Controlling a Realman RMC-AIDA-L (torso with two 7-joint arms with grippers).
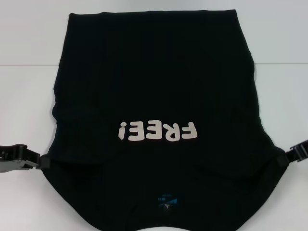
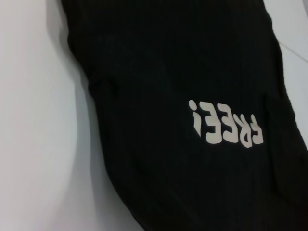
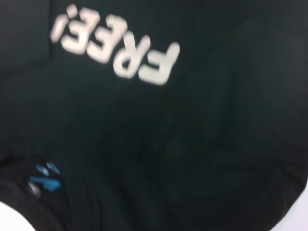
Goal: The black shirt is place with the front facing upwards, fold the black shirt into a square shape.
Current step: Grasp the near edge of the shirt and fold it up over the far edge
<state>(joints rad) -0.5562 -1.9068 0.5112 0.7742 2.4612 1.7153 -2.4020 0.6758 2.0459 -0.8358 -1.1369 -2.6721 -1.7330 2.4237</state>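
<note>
1. The shirt (image 1: 154, 96) is spread front-up on the white table (image 1: 29, 96), collar and blue label (image 1: 166, 201) nearest the robot.
2. It is judged light, limp and prone to sagging; the shoulder edges are the likely holds.
3. The left gripper (image 1: 42, 162) and right gripper (image 1: 285, 157) are seen low at those edges; both are pinching cloth.

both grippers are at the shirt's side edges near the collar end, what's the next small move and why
Probably lift both edges slightly and carry them inward over the lettering. The black shirt lies spread front-up on the white table, with "FREE!" showing and the blue neck label nearest the robot. The left gripper and right gripper each meet a side edge, so the first fold looks ready to begin.
</note>
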